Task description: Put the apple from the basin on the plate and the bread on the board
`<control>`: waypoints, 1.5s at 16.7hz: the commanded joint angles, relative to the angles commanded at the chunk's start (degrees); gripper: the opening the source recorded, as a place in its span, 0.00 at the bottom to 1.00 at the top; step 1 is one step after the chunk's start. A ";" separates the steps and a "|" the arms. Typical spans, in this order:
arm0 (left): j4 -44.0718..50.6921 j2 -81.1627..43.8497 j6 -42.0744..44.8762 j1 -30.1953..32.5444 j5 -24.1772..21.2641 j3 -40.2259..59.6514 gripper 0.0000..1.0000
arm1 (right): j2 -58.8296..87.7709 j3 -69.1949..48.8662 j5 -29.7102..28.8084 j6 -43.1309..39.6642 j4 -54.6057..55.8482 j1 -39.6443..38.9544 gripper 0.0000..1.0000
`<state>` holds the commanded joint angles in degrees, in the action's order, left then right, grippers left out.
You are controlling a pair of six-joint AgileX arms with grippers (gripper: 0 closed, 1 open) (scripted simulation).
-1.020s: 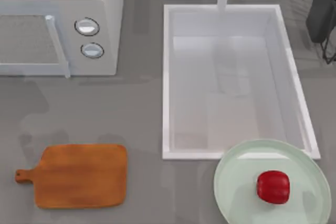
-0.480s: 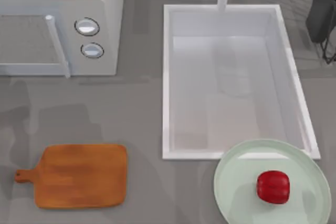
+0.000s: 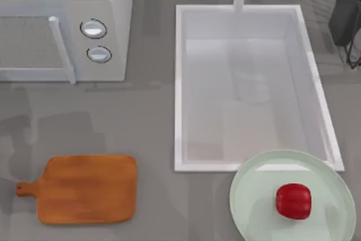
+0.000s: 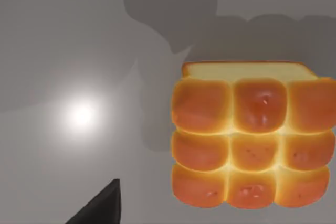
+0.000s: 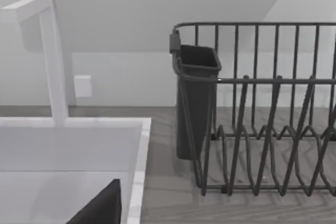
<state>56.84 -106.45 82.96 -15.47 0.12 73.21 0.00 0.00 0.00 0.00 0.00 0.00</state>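
Close under the left wrist camera, against bare grey tabletop [image 4: 63, 51]: the bread [image 4: 252, 140], scored top facing the lens, one pale side showing. Resting or lifted, impossible to say. Likely light, soft and springy, with a glossy crust; easily dented. Best taken across the two pale flat sides, low on the loaf, with gentle pressure only.

Left end effector [image 4: 100, 208] beside the loaf as a dark tip; open or closed, cannot tell. Same for the right end effector [image 5: 102, 205], parked clear of the basin [image 3: 179, 83] and facing the faucet [image 5: 50, 51] and dish rack [image 5: 262, 108].

Apple [image 3: 293, 200] already on the plate [image 3: 254, 196]. Board [image 3: 87, 189] bare, at the tabletop's left near corner.

Against half a second ago: apple, plate and board unmoved; only the soft shadows left of the board slightly shifted.
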 joint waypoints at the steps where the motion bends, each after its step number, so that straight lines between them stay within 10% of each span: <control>1: -0.67 0.49 -0.08 0.07 0.03 -1.23 1.00 | 0.00 0.00 0.00 0.00 0.00 0.00 1.00; 21: -14.44 -7.12 0.26 -0.38 -0.08 -7.25 1.00 | 0.00 0.00 0.00 0.00 0.00 0.00 1.00; 25: -14.44 -7.12 0.26 -0.38 -0.08 -7.25 0.70 | 0.00 0.00 0.00 0.00 0.00 0.00 1.00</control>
<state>42.41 -113.58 83.22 -15.85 0.04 65.96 0.00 0.00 0.00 0.00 0.00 0.00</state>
